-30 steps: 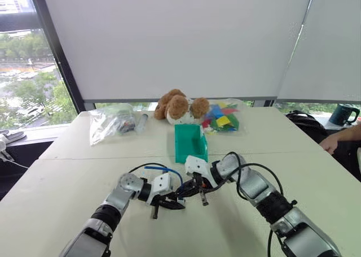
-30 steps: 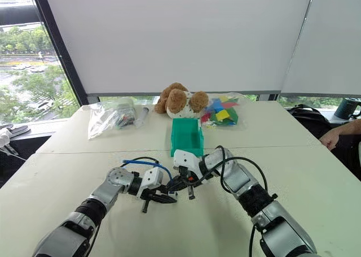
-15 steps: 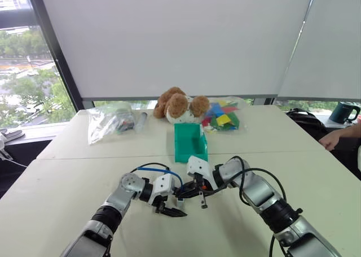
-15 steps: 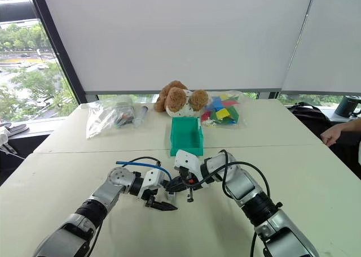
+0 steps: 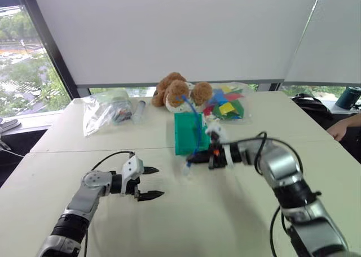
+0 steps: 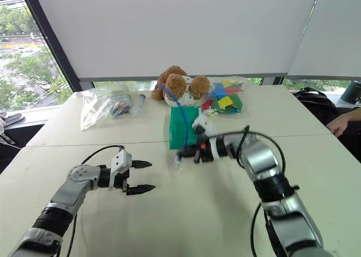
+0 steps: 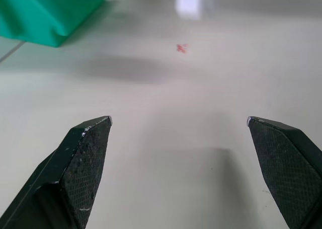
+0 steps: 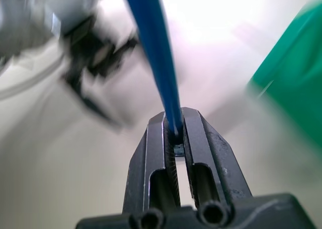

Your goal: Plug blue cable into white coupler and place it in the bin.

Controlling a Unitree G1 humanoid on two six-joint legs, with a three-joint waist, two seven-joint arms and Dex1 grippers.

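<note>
Bin on table, before stuffed toy.

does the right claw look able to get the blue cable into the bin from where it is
Probably yes. The right claw is shut on the blue cable and hangs just in front of the bin, whose top is open. The left claw stands open well aside, so nothing blocks the way.

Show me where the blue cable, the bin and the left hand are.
blue cable [image 6: 181, 120]: right eye view, middle of the cord.
bin [image 5: 183, 139]: left eye view, its side wall.
left hand [image 6: 140, 175]: right eye view, between the open fingertips.
</note>
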